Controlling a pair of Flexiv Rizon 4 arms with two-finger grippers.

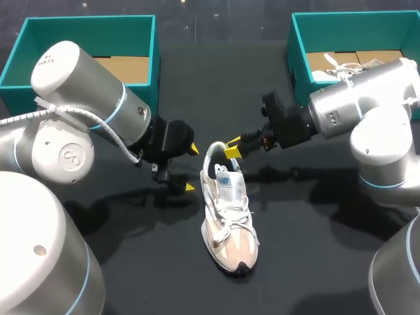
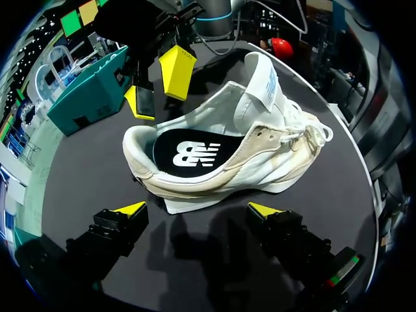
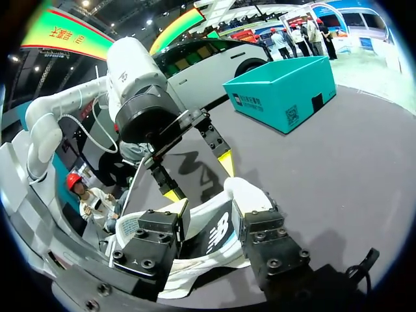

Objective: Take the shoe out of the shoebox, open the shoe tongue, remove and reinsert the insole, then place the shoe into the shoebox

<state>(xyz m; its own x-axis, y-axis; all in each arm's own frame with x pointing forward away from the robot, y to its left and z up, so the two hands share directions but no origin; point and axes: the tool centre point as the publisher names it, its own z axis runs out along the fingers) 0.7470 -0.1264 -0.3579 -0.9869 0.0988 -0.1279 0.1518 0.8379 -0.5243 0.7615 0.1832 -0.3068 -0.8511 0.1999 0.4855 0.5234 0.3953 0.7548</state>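
A white sneaker (image 1: 230, 216) stands upright on the black table, toe toward me and heel toward the back. Its tongue (image 2: 263, 78) is lifted, and the black insole (image 2: 192, 154) lies inside. My left gripper (image 1: 191, 168) is open just left of the heel; in the left wrist view the shoe's side lies ahead of its spread fingers (image 2: 198, 209). My right gripper (image 1: 231, 147) hovers at the heel rim with its yellow tips (image 2: 158, 86) apart and nothing between them. In the right wrist view the heel opening (image 3: 218, 234) sits between its fingers, with the left gripper (image 3: 200, 179) beyond.
An open teal shoebox (image 1: 141, 46) with a cardboard floor stands at the back left. A second teal shoebox (image 1: 298, 52) at the back right holds another white shoe (image 1: 341, 65). Both arms crowd the table's middle around the sneaker.
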